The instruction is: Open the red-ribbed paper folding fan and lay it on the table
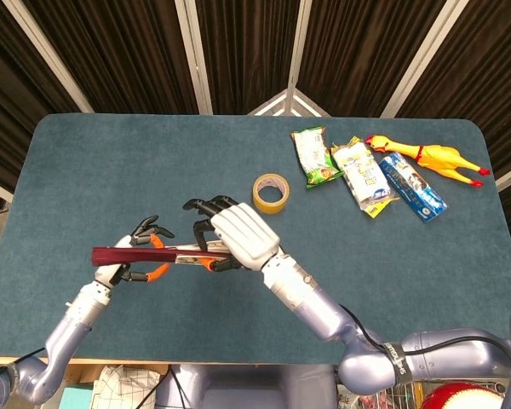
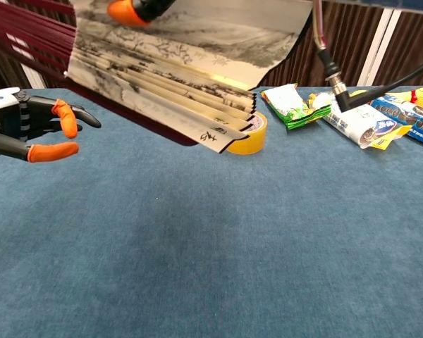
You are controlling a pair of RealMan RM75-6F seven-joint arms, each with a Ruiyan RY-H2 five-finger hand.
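From the head view the folding fan (image 1: 145,255) shows only edge-on, as a thin dark red strip held above the near left part of the table (image 1: 85,162), so its paper face cannot be seen here. Its right end disappears under the right hand (image 1: 238,239), whose dark fingers show beyond its pale back, with a bit of orange at the fan, which that hand grips. The left hand (image 1: 140,254) sits at the strip's left part with its orange-tipped fingers curled beside it, and whether they press the fan cannot be told from this angle. Beyond them a tape roll (image 1: 271,192) lies near the table's middle, with snack packets (image 1: 358,170) and a rubber chicken (image 1: 430,157) far right. In the chest view the fan (image 2: 176,63) is partly spread, its ink-painted paper folds and red ribs cut off by the top and left edges; it hangs above the table and hides part of the tape roll (image 2: 248,139). An orange fingertip (image 2: 125,11) of the right hand pinches its top, the rest out of frame. The left hand (image 2: 28,130) is clearly apart from the fan, fingers spread, holding nothing.
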